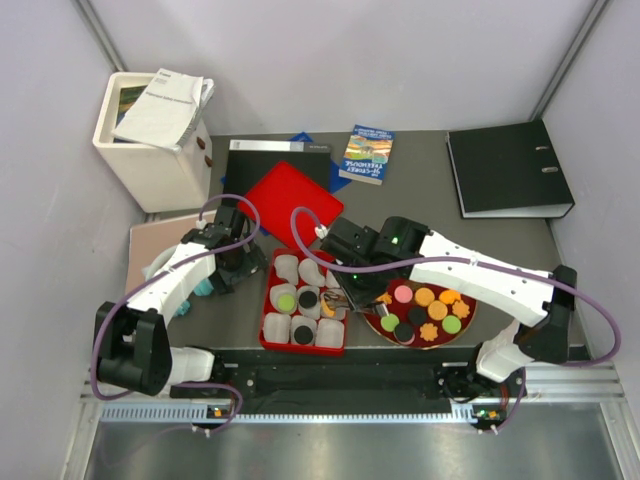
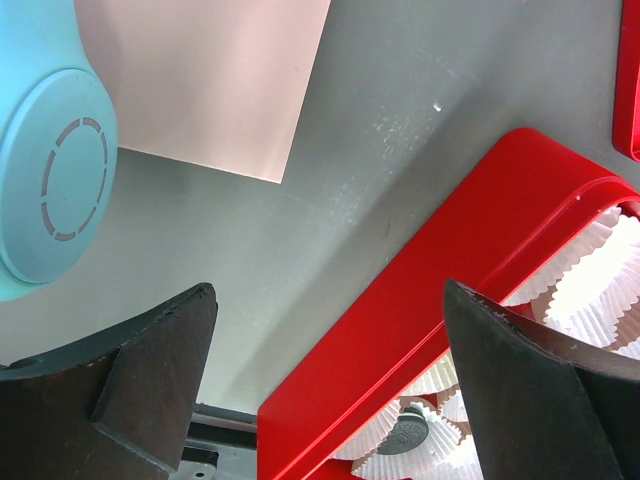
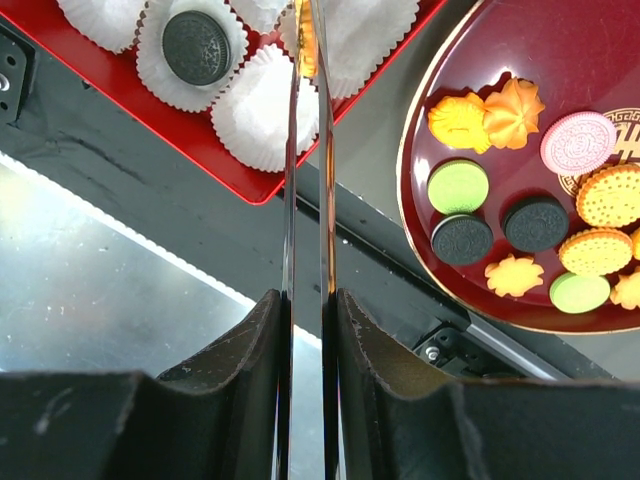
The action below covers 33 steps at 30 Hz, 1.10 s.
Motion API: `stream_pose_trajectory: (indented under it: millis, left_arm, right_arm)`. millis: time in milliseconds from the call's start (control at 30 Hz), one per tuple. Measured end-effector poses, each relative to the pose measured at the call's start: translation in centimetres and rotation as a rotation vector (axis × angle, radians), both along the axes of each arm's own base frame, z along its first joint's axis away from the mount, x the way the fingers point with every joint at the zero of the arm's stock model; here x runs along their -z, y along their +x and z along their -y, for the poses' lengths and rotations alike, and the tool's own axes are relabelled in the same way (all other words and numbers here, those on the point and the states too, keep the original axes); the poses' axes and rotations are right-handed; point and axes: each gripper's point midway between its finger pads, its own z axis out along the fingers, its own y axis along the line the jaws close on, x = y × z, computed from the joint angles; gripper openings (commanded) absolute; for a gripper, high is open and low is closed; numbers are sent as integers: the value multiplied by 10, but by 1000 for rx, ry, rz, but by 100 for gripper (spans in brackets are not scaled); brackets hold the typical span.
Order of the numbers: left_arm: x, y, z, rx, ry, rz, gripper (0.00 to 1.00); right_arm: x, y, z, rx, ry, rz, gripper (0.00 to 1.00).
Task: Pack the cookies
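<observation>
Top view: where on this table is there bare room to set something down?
Bare grey patches: between the blue book and the black binder, and between the binder and the right arm. Crowded: the middle, around the red tray, the plate of cookies and the right pincer with its tongs.

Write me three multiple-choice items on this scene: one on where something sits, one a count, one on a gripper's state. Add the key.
1. In the top view, where does the plate lie against the red tray? A to its left; B to its right; C stacked on it.
2. How many pink cookies show on the plate? A one; B three; C none.
3. The right gripper is: A open, holding nothing; B shut on the tongs; C shut on the plate's rim.
Key: 1 B, the plate sits right of the tray, apart from it. 2 A, a single pink disc lies among the others. 3 B, its fingers press the tongs' two thin blades together.
</observation>
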Motion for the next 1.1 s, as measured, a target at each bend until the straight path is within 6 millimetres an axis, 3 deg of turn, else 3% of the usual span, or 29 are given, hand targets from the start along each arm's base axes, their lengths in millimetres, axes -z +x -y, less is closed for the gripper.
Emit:
stream_pose_trajectory:
  millis: [100,533,700,867,1100]
  left_arm:
    - [0,0,0,0,0,0,99]
    - [0,0,0,0,0,2,99]
    - [0,0,0,0,0,2,99]
    - [0,0,0,0,-1,2,99]
    - [0,0,0,0,0,2,99]
  right_arm:
    - [2,0,0,0,-4,-2,19]
    - [6,3,3,10,-24,12,45]
    - [6,5,4,13,-29,23,47]
    - [6,8,6,24,-36,41,47]
    - [-11,16,5,37,-24,83,21]
